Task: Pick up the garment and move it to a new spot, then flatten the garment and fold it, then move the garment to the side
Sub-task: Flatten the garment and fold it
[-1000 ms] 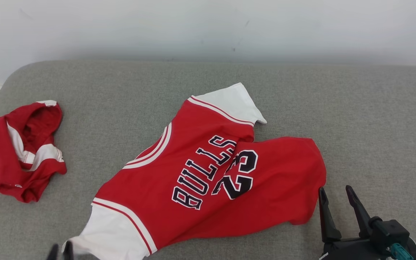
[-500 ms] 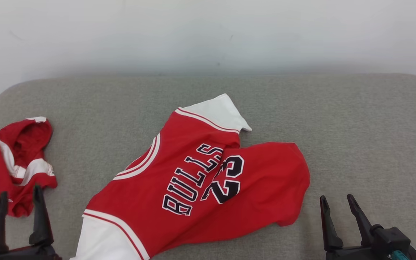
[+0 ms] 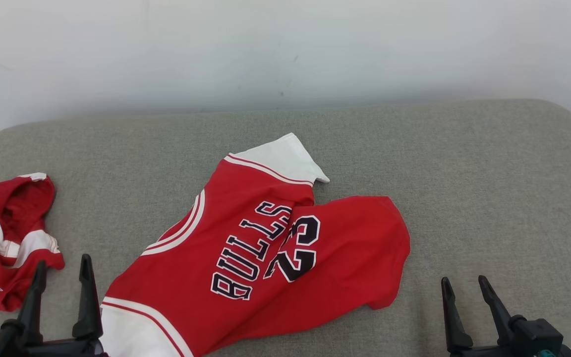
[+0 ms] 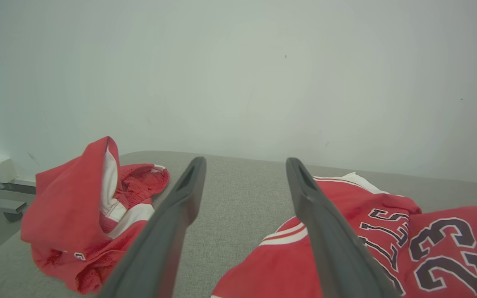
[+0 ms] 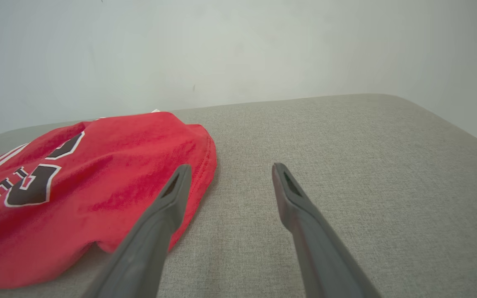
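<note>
— Where is the jersey laid, and which way is it pointed?

— The red Bulls jersey (image 3: 265,248) is spread lettered side up about the middle of the grey padded worktop (image 3: 488,173), below a pale wall (image 3: 285,49). Its longest stretch is taken sleeve to sleeve, on a diagonal from near left to far centre. The neckline is turned to the left and the hem to the right.

— How is it seen to look?

— White sleeves with red piping are shown at both ends, the near one cut off by the edge of the head view. "BULLS" and "23" are printed in black edged with white. A crease is formed across the number, so the cloth is not flat.

— And the hands?

— The left hand (image 3: 63,260) is held apart and empty, just beside the near sleeve, between the jersey and a crumpled red-and-white garment (image 3: 3,248). The right hand (image 3: 464,279) is likewise held apart and empty, near the hem but clear of it.
</note>
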